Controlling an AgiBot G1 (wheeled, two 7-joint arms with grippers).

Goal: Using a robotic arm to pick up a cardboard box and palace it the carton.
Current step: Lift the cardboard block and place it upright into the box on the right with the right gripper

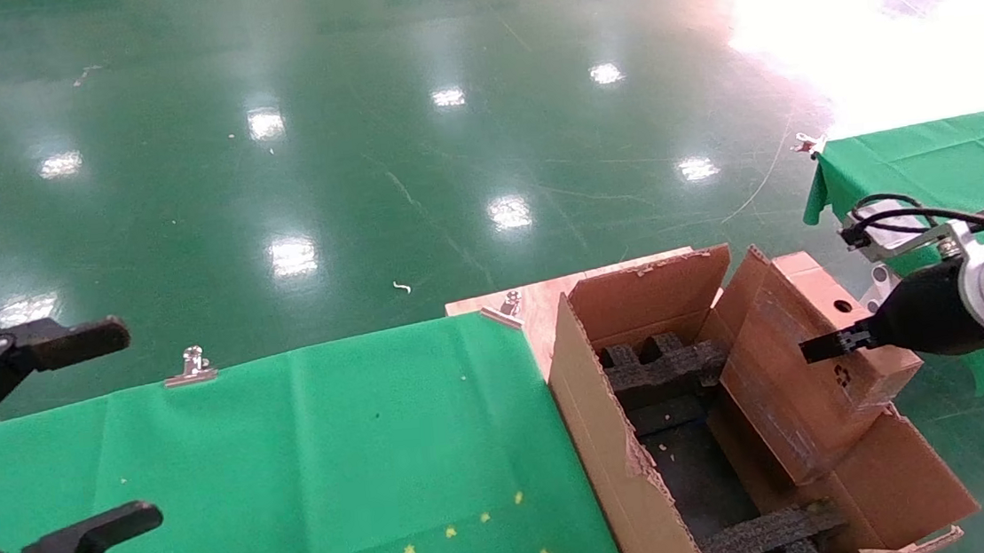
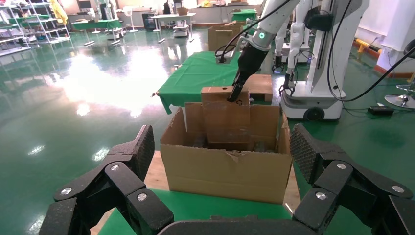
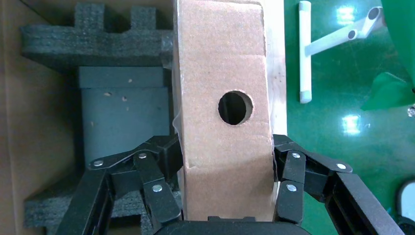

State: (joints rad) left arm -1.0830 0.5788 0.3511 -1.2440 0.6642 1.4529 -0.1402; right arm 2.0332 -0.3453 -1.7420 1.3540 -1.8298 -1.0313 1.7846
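Brown cardboard box, 1 round hole, seemingly tilted.

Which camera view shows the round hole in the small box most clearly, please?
The right wrist view: the hole faces the camera, just beyond the right tool gripping the small box. The head view shows it as a tiny dot; the left wrist view, barely.
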